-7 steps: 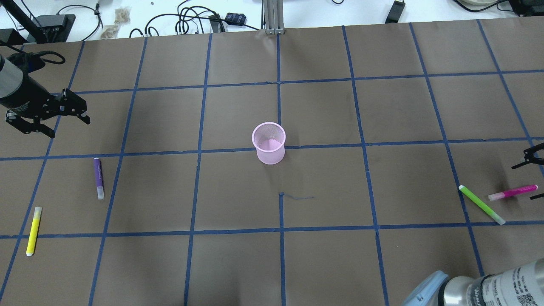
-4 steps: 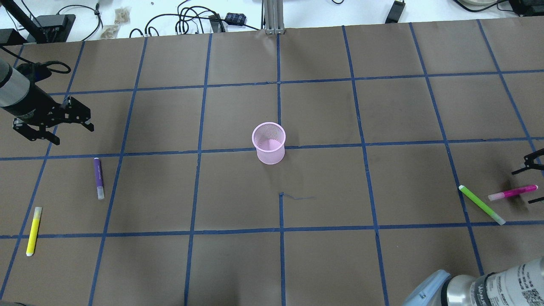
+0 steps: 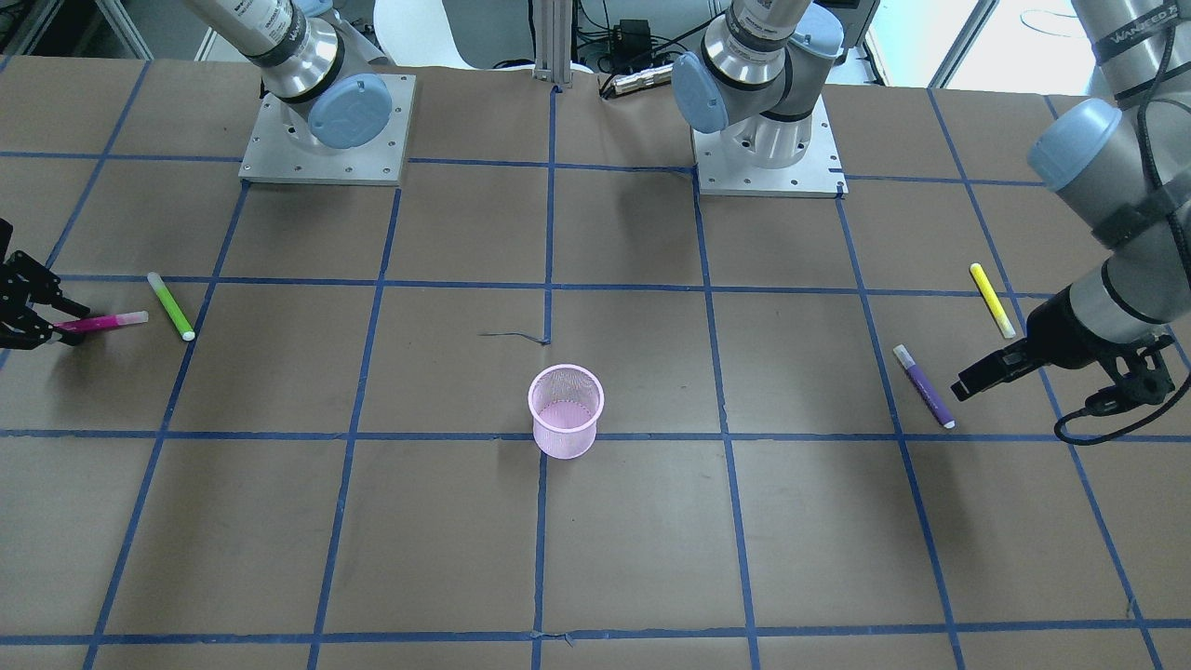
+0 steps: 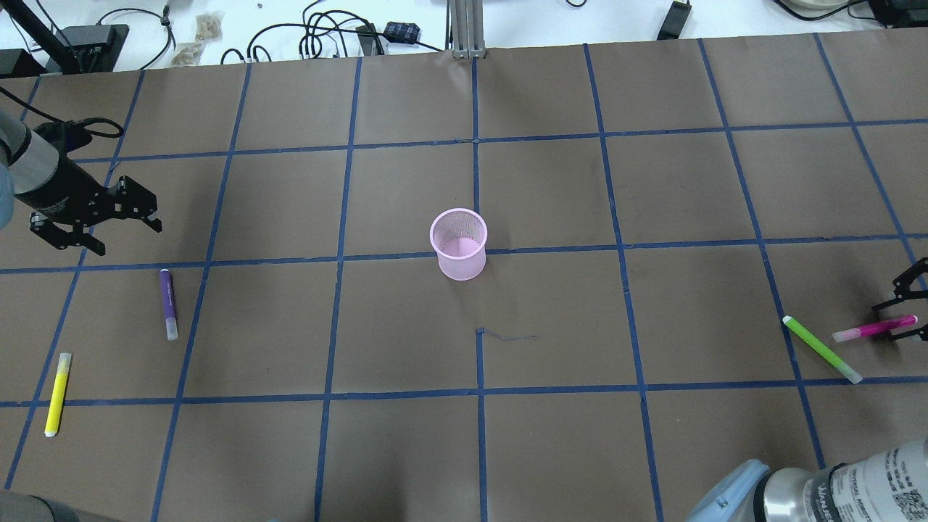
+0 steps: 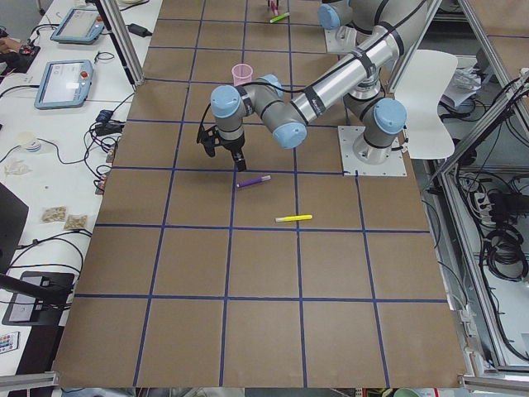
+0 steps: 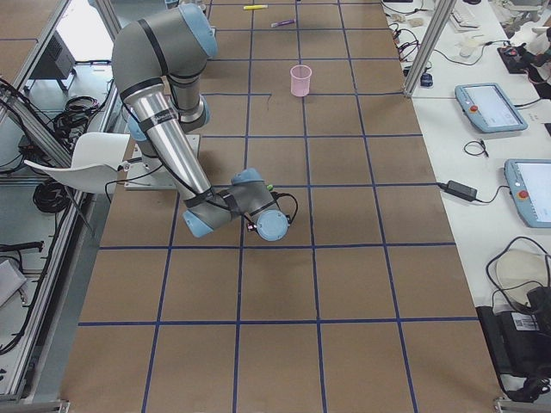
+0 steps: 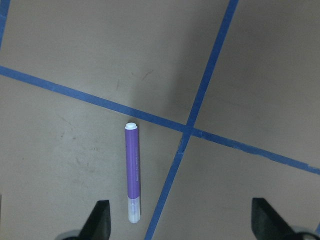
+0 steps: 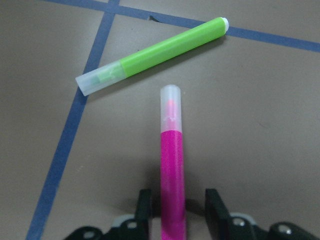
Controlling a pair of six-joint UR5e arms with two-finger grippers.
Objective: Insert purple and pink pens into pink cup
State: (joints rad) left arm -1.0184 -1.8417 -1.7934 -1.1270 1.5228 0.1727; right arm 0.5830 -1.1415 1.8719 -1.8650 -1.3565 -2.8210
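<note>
Closed in since a second ago: right gripper [image 4: 886, 323], down around the pink pen [image 4: 873, 328]; left gripper [image 4: 127, 239], nearer the purple pen [image 4: 168, 304]. Pens and pink cup [image 4: 458, 244] unmoved.

Cut off by the overhead view's right edge: most of the right gripper's body. Hidden behind its own wrist in the right side view. Pink pen's rear tip lost below the wrist view's frame.

Right fingers [image 8: 145, 205] parted, one on each side of the pen's rear end, a thin gap on both sides; not clamped. Left fingers [image 7: 101, 220] spread wide, holding nothing, above the table, with the purple pen's clear cap just beside one fingertip in the wrist view.

Pink pen flat near the table's right end, long axis across the table, clear cap toward the cup. Near that cap, apart from it, a green pen [image 4: 821, 349]. Purple pen flat, well left of the cup, long axis front to back, clear cap toward the robot. Cup upright at mid-table. Farther left, a yellow pen [image 4: 56, 394].
</note>
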